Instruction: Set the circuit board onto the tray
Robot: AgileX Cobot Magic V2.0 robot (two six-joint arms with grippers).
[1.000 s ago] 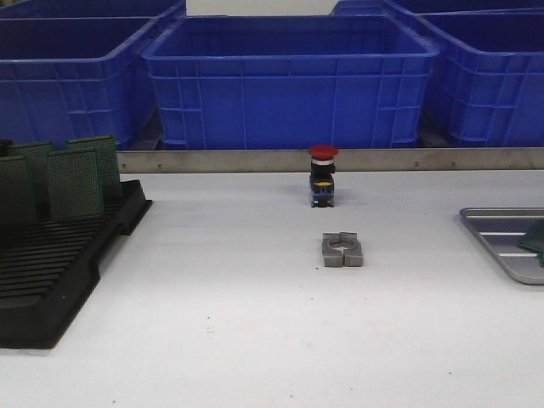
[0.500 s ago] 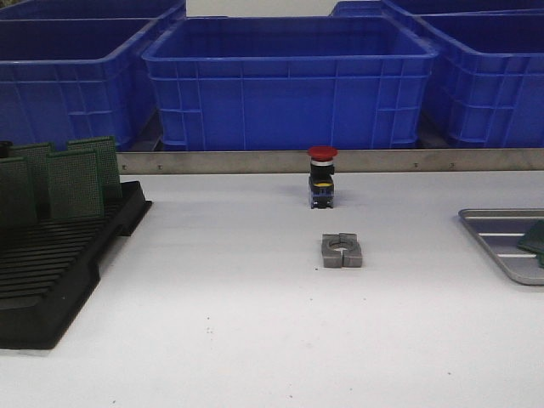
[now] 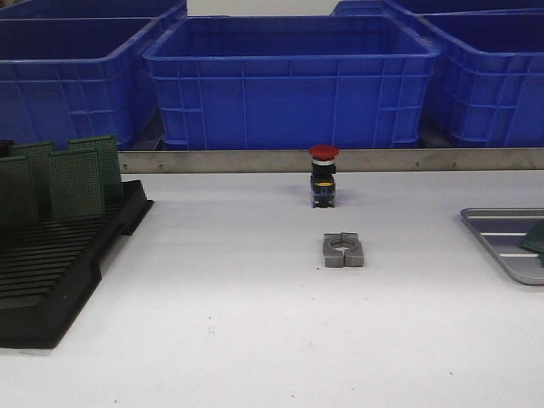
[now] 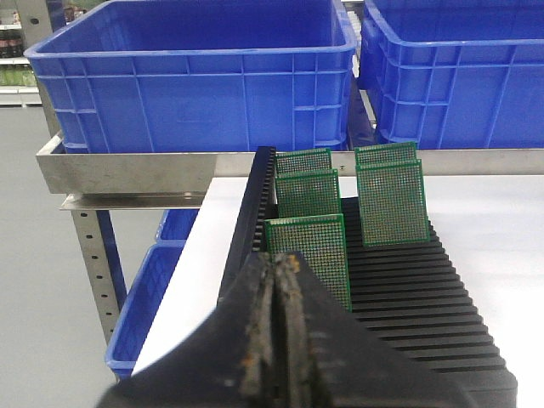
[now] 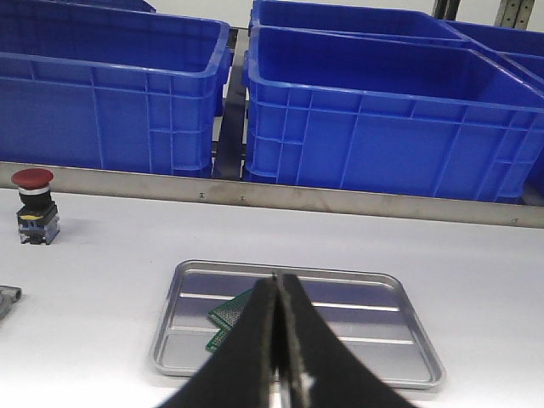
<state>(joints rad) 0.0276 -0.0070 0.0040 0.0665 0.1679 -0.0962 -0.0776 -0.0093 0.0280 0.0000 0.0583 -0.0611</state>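
Several green circuit boards point(image 3: 75, 183) stand upright in the black slotted rack point(image 3: 51, 263) at the table's left. My left gripper point(image 4: 279, 263) hangs just short of the nearest board point(image 4: 310, 251), shut with nothing between its fingers. The silver tray point(image 3: 501, 214) lies at the right edge of the table, with a green circuit board point(image 3: 535, 240) flat on it. In the right wrist view my right gripper point(image 5: 276, 285) is shut and empty above the tray point(image 5: 365, 327), partly hiding the green boards point(image 5: 231, 313) lying there. Neither gripper shows in the front view.
A red-capped push button point(image 3: 323, 174) stands mid-table at the back, and a grey metal block point(image 3: 343, 250) lies just in front of it. Blue crates point(image 3: 289, 81) line the far side behind a metal rail point(image 3: 255, 160).
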